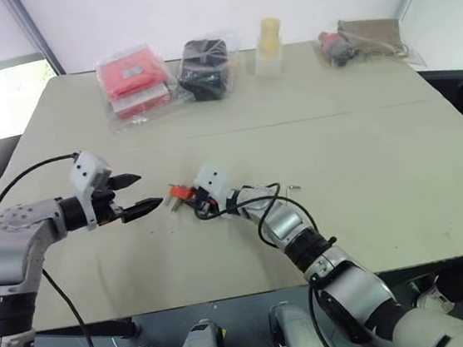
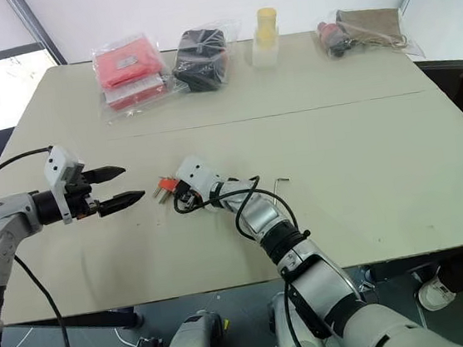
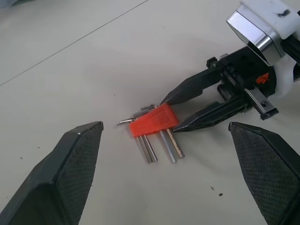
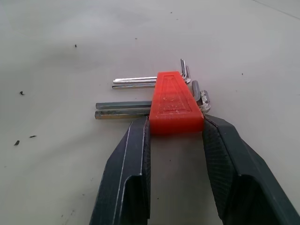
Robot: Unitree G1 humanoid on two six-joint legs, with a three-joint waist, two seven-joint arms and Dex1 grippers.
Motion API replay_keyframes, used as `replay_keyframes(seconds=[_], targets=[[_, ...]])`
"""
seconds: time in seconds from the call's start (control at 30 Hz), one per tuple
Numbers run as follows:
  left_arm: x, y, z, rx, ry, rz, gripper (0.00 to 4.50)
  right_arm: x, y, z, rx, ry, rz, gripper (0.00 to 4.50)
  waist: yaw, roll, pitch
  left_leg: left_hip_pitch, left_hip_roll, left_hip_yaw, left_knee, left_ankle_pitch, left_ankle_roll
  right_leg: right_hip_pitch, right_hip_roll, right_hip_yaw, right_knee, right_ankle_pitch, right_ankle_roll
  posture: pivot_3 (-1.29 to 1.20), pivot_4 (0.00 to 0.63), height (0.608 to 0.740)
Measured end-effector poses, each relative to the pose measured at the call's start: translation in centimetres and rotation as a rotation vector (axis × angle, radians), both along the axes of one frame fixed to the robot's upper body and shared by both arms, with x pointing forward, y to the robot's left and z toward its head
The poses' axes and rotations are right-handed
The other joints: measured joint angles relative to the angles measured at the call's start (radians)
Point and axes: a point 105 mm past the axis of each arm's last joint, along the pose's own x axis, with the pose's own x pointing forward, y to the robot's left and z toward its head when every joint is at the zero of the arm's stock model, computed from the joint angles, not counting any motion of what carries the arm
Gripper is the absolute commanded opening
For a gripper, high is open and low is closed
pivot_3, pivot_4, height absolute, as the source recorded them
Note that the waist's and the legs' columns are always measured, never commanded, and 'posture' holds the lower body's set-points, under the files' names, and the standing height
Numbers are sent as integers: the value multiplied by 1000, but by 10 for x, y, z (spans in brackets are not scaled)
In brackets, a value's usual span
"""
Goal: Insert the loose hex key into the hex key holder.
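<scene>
Left gripper (image 1: pixel 140 194) hovers over the bench (image 1: pixel 362 142), fingers spread wide, empty, just left of the holder. Hex key holder (image 4: pixel 174 104) lies flat mid-bench; right gripper (image 4: pixel 176 133) has its fingers pinched on the wide end of the orange block. Loose hex key (image 2: pixel 281 181) appears to be the thin bent rod to the right, apart. Step in hand: securing the holder. Next: right gripper must lift the holder and bring it to the open left gripper.

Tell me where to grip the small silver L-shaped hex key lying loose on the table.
Pinch the loose silver L-shaped hex key across its long shank, coming from above: it lies flat on the beige table, apart from other things, so probably only its thin sides offer purchase.
</scene>
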Motion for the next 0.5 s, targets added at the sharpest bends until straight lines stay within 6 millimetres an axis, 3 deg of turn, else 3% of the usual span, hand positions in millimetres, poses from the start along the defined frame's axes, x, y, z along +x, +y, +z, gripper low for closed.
replay_keyframes(seconds=[0.07,0.2,0.3,0.5], targets=[[1,1,0,-10,5,2,4500,3,-12,9,-67,-119,31,1007,6,1,1,-1,-1,0,0,0,0,0,-1,0,0,0,0,0,150,740],[11,3,8,-93,35,-17,4500,16,-77,75,-330,-622,144,1007,22,1,2,-4,-4,2,2,1,-2,-1,-4,0,-3,0,1,0,150,740],[21,-5,21,-166,45,-74,4500,11,-93,122,-460,-925,239,1007,14,0,1,-2,-3,1,0,1,-2,0,-3,0,-2,-1,2,0,150,740],[46,-55,21,-287,66,-233,4500,3,-109,141,-598,-1155,385,1007,1,0,1,-2,-3,1,0,1,-2,0,-2,0,-1,0,2,0,150,740]])
